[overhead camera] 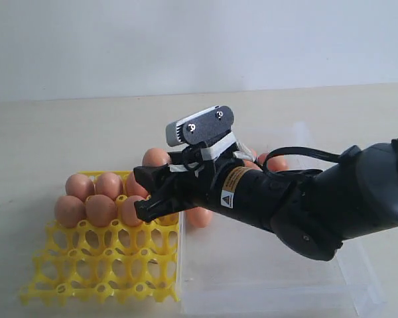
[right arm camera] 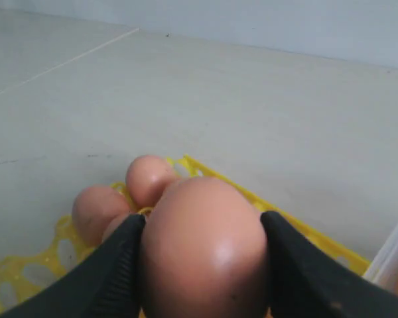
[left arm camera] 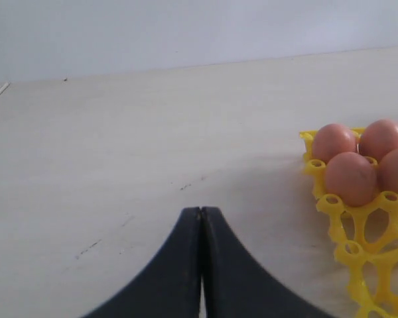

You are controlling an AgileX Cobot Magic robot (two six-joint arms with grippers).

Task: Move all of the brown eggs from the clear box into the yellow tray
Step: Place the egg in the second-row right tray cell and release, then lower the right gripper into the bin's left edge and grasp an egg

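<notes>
My right gripper is shut on a brown egg, which fills the gap between the two black fingers. It hovers over the right side of the yellow tray, just past the clear box. Several brown eggs sit in the tray's two back rows, and the front cups are open. More eggs lie at the back of the clear box, and one egg is near its left wall. My left gripper is shut on nothing, over bare table beside the tray.
The right arm's dark body stretches across the clear box from the right. A pale wall rises behind the light table. The box's left wall abuts the tray's right edge.
</notes>
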